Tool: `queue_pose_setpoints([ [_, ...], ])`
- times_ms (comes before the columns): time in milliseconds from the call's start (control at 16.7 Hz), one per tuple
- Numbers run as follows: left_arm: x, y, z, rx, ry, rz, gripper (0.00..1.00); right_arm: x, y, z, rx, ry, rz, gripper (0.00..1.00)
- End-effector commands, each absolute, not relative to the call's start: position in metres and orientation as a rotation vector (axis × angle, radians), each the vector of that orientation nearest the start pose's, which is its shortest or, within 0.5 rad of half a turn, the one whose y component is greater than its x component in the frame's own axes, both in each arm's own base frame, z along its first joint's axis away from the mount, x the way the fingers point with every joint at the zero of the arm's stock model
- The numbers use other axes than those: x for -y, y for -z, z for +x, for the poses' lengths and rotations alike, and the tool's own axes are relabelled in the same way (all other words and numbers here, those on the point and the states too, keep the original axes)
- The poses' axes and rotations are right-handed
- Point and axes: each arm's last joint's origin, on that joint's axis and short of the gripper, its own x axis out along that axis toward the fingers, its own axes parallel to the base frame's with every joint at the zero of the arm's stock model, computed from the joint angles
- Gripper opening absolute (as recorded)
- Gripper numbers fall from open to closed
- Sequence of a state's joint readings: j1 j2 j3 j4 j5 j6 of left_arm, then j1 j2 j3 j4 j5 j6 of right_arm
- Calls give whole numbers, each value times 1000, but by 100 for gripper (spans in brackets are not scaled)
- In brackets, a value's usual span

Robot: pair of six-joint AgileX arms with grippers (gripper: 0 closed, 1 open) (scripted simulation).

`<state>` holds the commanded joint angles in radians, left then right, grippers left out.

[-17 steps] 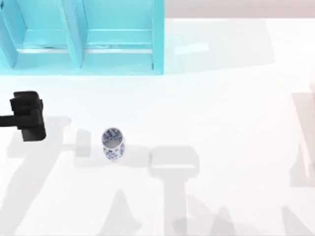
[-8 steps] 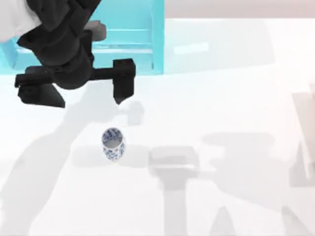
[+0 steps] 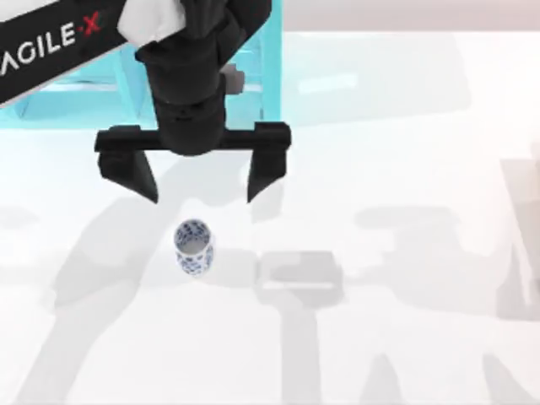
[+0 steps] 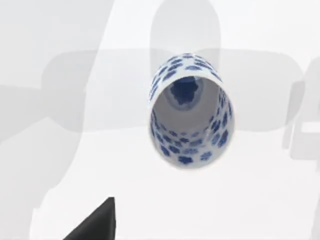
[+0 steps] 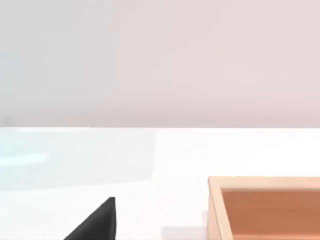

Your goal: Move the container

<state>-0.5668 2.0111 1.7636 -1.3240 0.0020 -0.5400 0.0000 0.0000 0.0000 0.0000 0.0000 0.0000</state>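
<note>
The shelf (image 3: 202, 84) stands at the rear left of the tabletop (image 3: 405, 169). The left end effector (image 3: 201, 181) hangs just in front of the shelf with its fingers (image 3: 261, 173) spread wide, wider than the cup, holding nothing. The cup (image 3: 193, 246) stands upright on the tabletop just forward of that end effector, apart from both fingers; in the left wrist view the cup (image 4: 189, 112) sits near centre with its rim open to the camera. Judged from this, the task is at the approach stage: the cup is not yet grasped or lifted, and descent, closure, lift and transfer remain. The right wrist view shows a wooden box (image 5: 265, 207) on the tabletop; whether the right end effector is open cannot be told. Compared with the earlier frames, the left end effector has travelled from the far left edge to a position close behind the cup, while the cup has not moved.
</note>
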Motion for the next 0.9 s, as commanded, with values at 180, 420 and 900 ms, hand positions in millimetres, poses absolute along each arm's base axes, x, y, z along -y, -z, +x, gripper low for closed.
queue_pose_setpoints([
  [180,206,-238,332,-1572,16,16,100,1,-160,106,0,0,0,100],
  [420,205,-226,333,-1575,14,17,100,1,-160,106,0,0,0,100],
  [900,206,-141,332,-1570,16,15,100,1,-160,106,0,0,0,100],
])
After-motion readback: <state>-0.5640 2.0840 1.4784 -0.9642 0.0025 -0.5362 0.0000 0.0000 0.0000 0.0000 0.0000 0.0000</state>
